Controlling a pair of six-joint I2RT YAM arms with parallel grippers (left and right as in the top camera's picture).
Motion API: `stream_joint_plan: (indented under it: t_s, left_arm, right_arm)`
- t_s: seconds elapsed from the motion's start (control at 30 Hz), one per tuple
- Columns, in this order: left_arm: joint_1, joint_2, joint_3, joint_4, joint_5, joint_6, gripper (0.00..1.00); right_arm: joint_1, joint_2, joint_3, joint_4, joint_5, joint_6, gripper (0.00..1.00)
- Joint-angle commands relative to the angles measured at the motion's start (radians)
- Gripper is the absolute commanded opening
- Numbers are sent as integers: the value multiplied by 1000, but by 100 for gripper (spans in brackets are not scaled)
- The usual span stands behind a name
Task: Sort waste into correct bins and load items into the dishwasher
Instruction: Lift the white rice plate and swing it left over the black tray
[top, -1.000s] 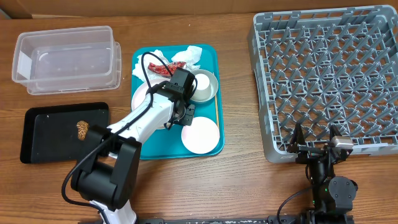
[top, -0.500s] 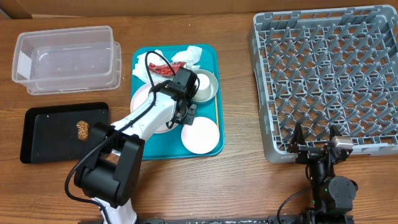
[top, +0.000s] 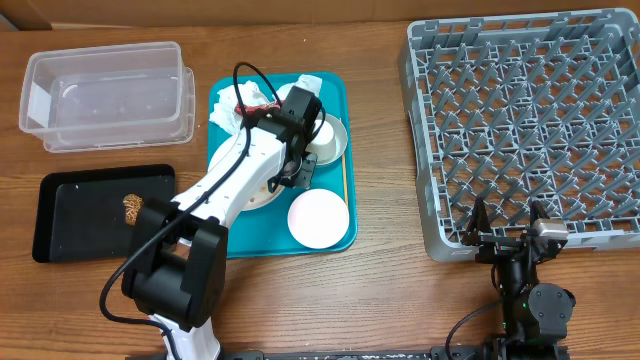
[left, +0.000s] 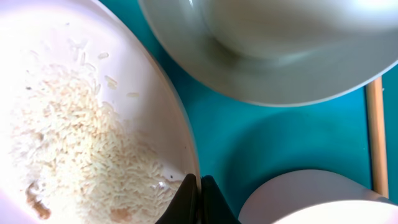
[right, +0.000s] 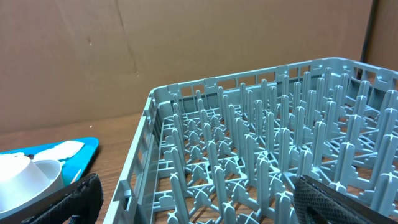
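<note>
My left gripper is a little above the teal tray, shut on the near right rim of the large white plate. White rice-like crumbs are spread over that plate. Beyond it sits the grey-rimmed bowl with a white cup inside. The pale pinkish dish lies at the tray's front right, and the thin wooden stick runs along the right edge. Napkins and a bit of red wrapper show behind the arm. My right gripper stands open at the dish rack's front edge.
A clear plastic tub stands at the far left. In front of it lies the black tray, with a small brown lump inside. My left arm crosses the teal tray diagonally from the table's front.
My left gripper has closed on the plate's rim. Its wrist has swung toward the far side of the tray, covering more of the wrapper. The right arm has not moved.
</note>
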Motion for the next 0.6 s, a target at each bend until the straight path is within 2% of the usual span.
stream_joint_plan:
  t_s: [0.0, 0.57]
  left_arm:
    - [0, 13, 58, -32, -56, -31, 4]
    - [-1, 13, 248, -206, -91, -72, 4]
  right_arm:
    - [3, -10, -10, 5, 2, -4, 100]
    - [3, -10, -10, 5, 2, -3, 100]
